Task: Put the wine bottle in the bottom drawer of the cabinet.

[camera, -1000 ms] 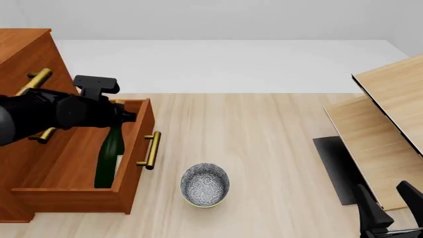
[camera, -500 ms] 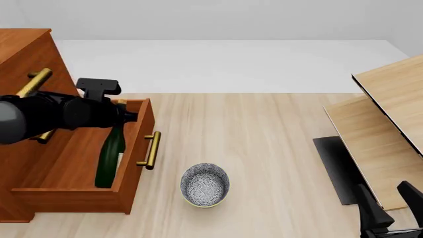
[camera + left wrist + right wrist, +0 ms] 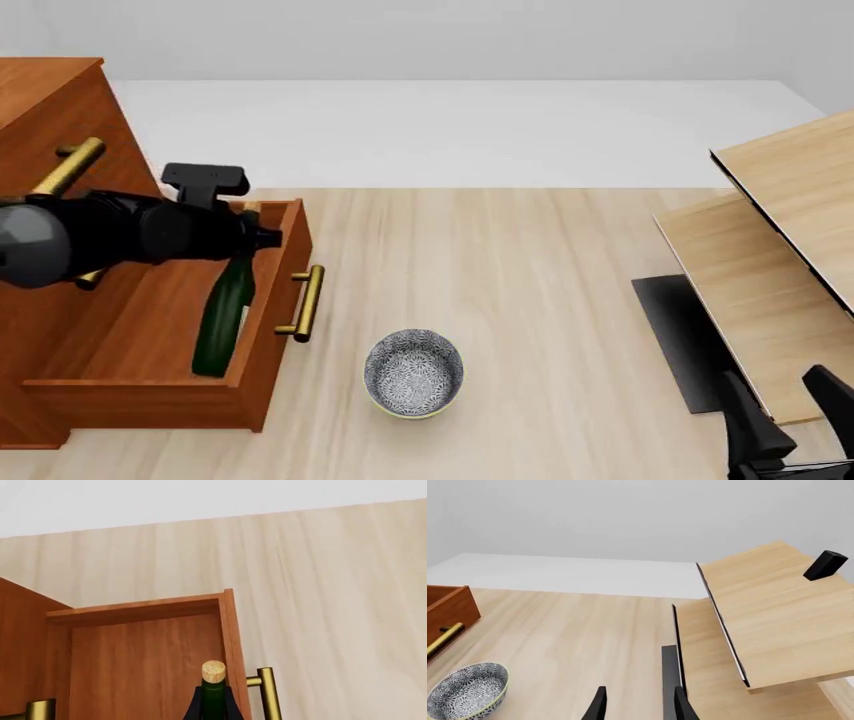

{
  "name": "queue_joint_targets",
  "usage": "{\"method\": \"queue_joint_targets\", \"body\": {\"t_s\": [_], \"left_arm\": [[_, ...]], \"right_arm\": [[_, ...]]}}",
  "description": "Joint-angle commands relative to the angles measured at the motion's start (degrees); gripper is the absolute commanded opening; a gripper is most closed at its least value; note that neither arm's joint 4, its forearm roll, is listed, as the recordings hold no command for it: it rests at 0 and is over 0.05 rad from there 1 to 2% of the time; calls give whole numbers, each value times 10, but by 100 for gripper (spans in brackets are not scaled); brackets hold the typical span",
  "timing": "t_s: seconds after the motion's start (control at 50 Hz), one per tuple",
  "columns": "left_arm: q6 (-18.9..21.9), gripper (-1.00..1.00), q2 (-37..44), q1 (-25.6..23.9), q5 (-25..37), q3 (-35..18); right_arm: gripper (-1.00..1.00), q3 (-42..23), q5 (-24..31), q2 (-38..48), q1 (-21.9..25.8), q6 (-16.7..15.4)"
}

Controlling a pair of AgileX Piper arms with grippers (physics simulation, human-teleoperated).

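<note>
Inside the pulled-out bottom drawer [image 3: 140, 320], the wine bottle [image 3: 223, 315] is seen leaning, base on the drawer floor, cork end up toward the drawer front w/ its brass handle [image 3: 304, 302]. Its neck is clamped by the left gripper [image 3: 254, 238]. The drawer belongs to the cabinet [image 3: 54, 110] at the table's left. A patterned bowl [image 3: 414, 373] sits just beside the drawer. The right gripper [image 3: 637, 705] is held w/ fingers apart, nothing between, near pale-wood furniture [image 3: 774, 610].

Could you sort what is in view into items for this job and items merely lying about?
For the job: bottle, bottom drawer, cabinet, left claw.
Lying about: bowl, pale-wood furniture.
</note>
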Motion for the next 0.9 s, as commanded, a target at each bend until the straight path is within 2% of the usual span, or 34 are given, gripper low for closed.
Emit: {"method": "queue_joint_targets", "body": {"t_s": [0.02, 0.9], "left_arm": [[-33, -100, 39, 3, 7, 41], [-32, -100, 64, 2, -13, 47]], "right_arm": [[100, 0, 1, 0, -1, -1], [100, 0, 2, 0, -3, 0]]}}
